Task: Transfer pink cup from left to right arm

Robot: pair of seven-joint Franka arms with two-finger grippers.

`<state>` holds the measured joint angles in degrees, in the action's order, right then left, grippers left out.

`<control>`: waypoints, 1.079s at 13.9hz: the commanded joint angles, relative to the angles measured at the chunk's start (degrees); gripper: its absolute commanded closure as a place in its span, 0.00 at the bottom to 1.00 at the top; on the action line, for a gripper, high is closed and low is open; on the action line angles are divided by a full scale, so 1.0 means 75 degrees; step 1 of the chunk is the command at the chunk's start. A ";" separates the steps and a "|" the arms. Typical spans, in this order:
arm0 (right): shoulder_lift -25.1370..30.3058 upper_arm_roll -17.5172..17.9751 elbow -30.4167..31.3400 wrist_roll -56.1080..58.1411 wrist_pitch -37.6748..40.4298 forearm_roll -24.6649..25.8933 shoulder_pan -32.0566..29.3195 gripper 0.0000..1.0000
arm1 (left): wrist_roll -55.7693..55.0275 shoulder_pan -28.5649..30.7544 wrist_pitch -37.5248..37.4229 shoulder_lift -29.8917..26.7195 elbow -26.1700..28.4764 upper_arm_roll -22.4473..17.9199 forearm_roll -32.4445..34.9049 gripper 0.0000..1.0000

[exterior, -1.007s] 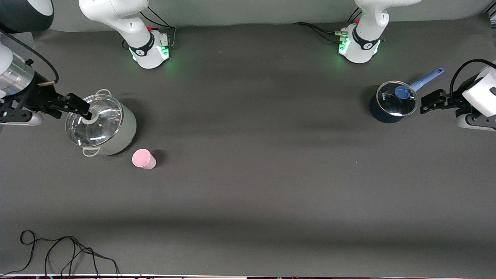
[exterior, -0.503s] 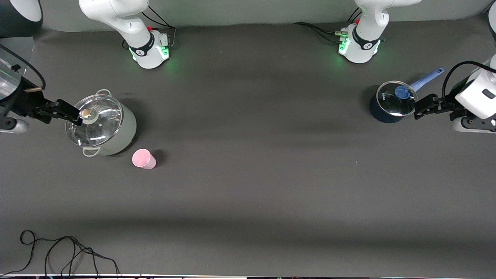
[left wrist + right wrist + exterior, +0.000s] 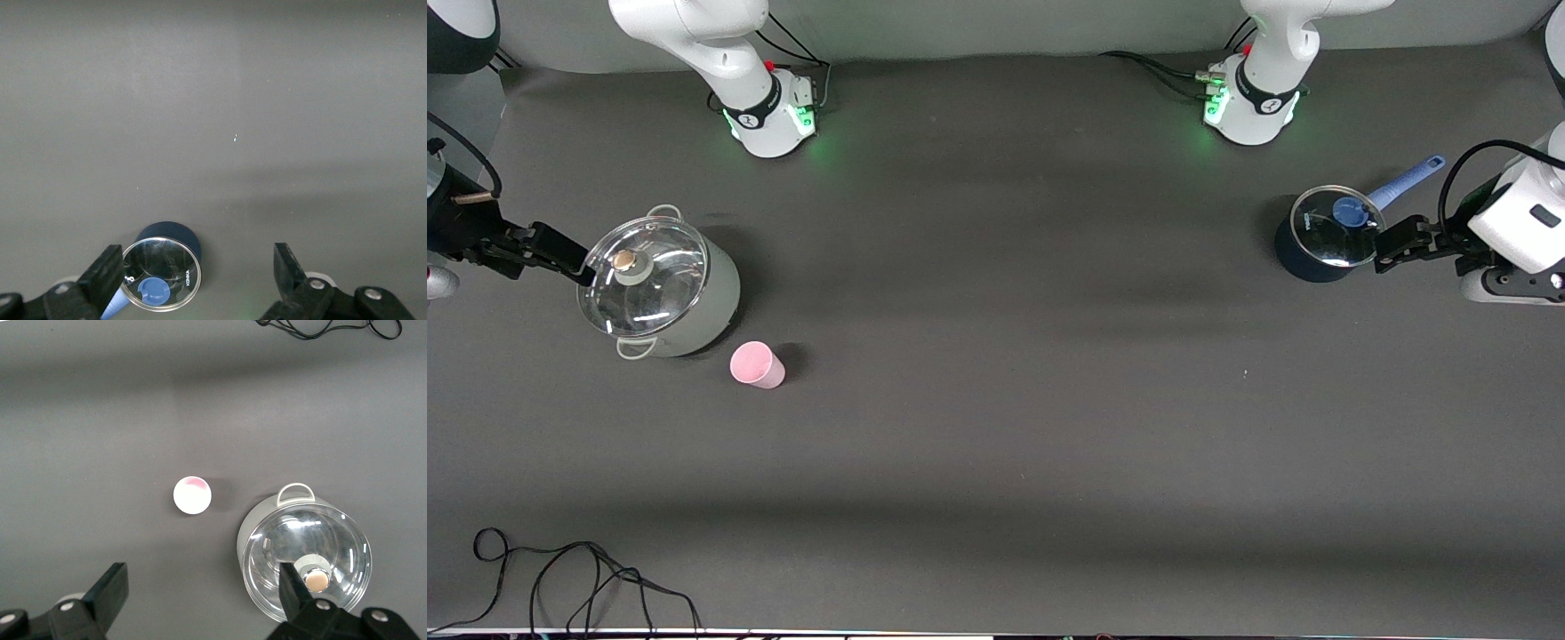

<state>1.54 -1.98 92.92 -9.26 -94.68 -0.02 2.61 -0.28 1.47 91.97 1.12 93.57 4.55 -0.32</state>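
Toward the right arm's end of the bench [image 3: 996, 427], the pink cup [image 3: 757, 364] stands upright on the dark surface, held by neither arm. From the right wrist view it shows as a pale round mouth [image 3: 192, 495] with bare bench all around it. Just beside it, a little farther from the front camera and nearer the bench's end, sits a pale grey pot [image 3: 660, 292] with two loop handles and a glass lid [image 3: 643, 276] topped by a round knob [image 3: 626, 260]; cup and pot are close but not touching.

The right gripper [image 3: 560, 255] hangs over the bench at the pot's outer rim, its jaws spread wide with nothing between them, as the right wrist view shows [image 3: 200, 600]. The cup lies apart from it, with the pot between the two.

Well apart, at the left arm's end, a dark blue saucepan [image 3: 1320, 242] with a glass lid, blue knob and light blue handle [image 3: 1405, 182] stands on the bench. The left gripper [image 3: 1392, 249] hovers just beside this saucepan, also spread open and empty [image 3: 197, 273], a long way from the cup.

A black cable [image 3: 560, 578] lies coiled at the bench edge nearest the front camera.
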 commanded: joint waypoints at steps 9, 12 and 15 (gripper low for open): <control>0.0685 0.0533 0.0465 0.0098 0.0061 -0.0126 -0.0442 0.00 | -0.0713 -0.0043 -0.0192 -0.0021 -0.0148 -0.0044 -0.0039 0.00; 0.0709 0.0662 0.0525 0.0121 0.0132 -0.0126 -0.0535 0.00 | -0.0713 -0.0043 -0.0192 0.0014 -0.0230 -0.0044 -0.0039 0.00; 0.0603 0.0674 0.0455 0.0122 0.0132 -0.0126 -0.0537 0.00 | -0.0725 -0.0043 -0.0181 0.0015 -0.0254 -0.0055 -0.0027 0.00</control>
<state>5.36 2.06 95.59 -9.26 -93.70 -0.18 -0.27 -4.85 1.48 91.85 1.12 93.08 4.46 -0.39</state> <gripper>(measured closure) 0.000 0.000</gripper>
